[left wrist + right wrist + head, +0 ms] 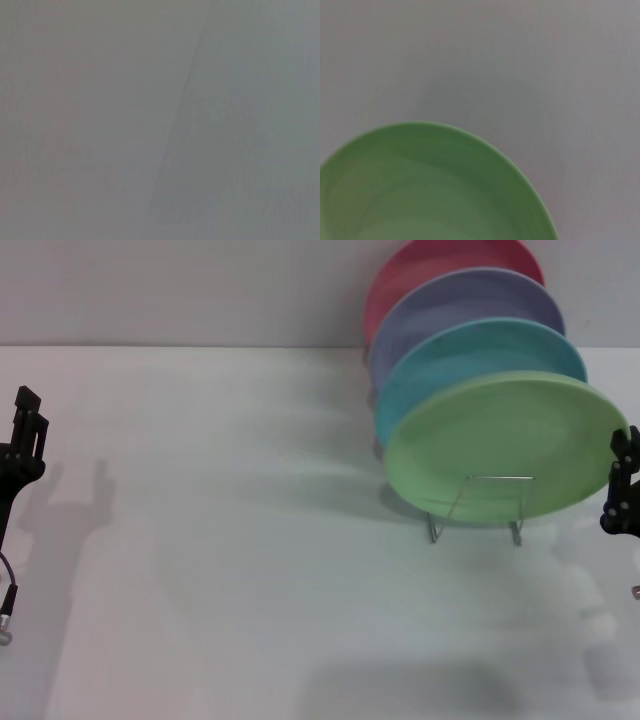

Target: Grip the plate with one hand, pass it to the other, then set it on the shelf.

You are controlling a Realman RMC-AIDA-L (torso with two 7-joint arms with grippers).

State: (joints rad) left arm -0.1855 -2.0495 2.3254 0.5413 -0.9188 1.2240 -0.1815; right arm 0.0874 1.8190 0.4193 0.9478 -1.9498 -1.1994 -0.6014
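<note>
The light green plate (pixel 505 445) stands tilted in the front slot of the shelf (pixel 516 530), a thin silver wire rack on the white table. My right gripper (pixel 621 450) is at the right edge of the head view, right beside the plate's right rim; whether it touches the rim is unclear. The right wrist view shows the plate (pixel 430 190) from close by, with none of my fingers in it. My left gripper (pixel 28 418) hangs far off at the left edge, above the table, with nothing near it.
Behind the green plate, a turquoise plate (pixel 470 350), a lavender plate (pixel 460 305) and a red plate (pixel 430 265) lean in the same rack. The white table (pixel 220 540) stretches to the left and front. The left wrist view shows only bare grey surface.
</note>
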